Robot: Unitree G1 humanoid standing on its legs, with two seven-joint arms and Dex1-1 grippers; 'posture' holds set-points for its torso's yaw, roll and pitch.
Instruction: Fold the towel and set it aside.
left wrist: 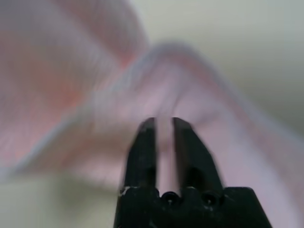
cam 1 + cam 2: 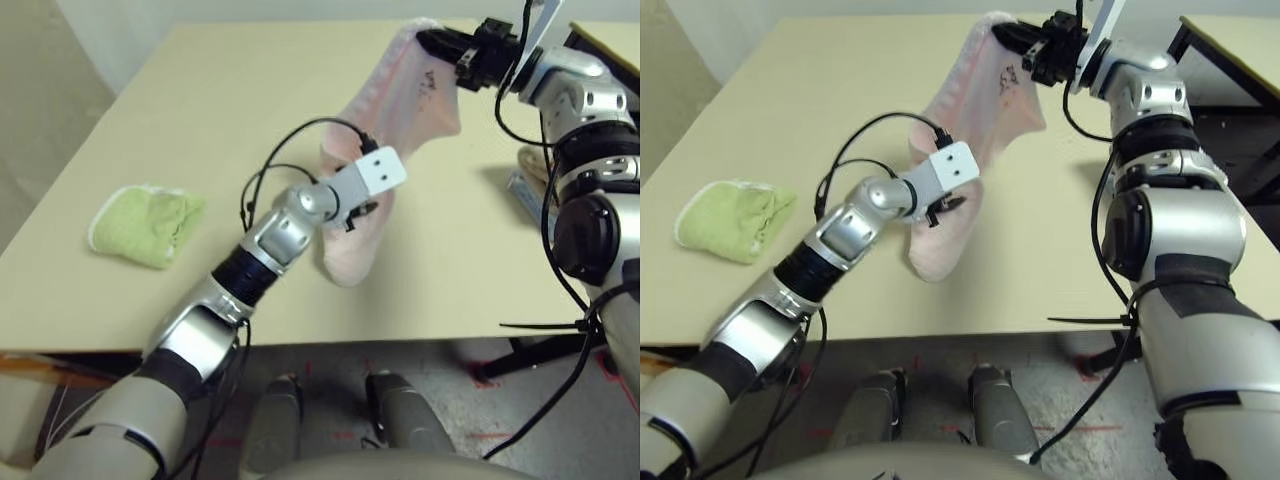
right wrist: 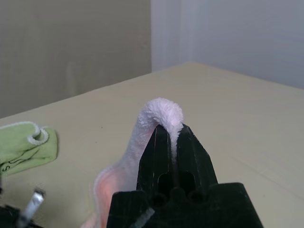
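Observation:
The pale pink towel hangs from my right gripper above the table. Its top corner is lifted at the far right, and a small dark mark shows just below that corner. My right gripper is shut on that fluffy corner, as the right wrist view shows. Lower down, near the table's middle, my left gripper is closing on a fold of the towel. The towel's bottom end sags onto the tabletop.
A lime-green folded towel lies at the left of the table. A beige towel with a light blue one sits at the right edge, partly behind my right arm. A second table stands to the far right.

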